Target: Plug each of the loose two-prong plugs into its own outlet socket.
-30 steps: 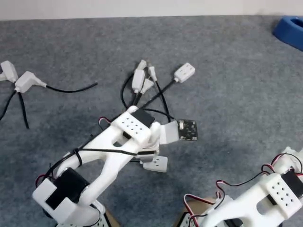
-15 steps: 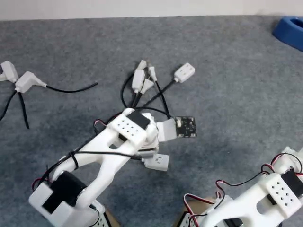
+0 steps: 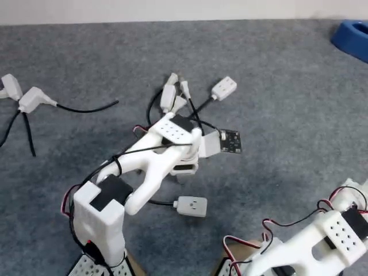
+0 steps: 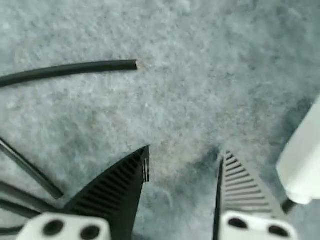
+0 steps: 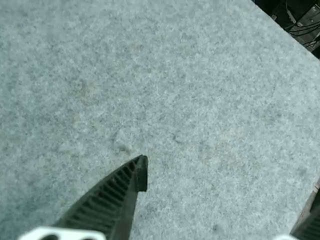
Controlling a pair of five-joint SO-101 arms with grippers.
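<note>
So the left gripper (image 4: 182, 160) was half open, empty, with the plugs (image 3: 172, 92) bunched just above it mid-frame. The right gripper (image 5: 225, 192), gaping, was way off lower right.

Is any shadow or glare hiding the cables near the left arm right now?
High view: no glare and even light; a soft shadow on the carpet under the left arm; the arm itself, not shadow, covers part of the cables. Left wrist view: a dark shadow patch between the open fingers; the cable end is plainly lit.
</note>
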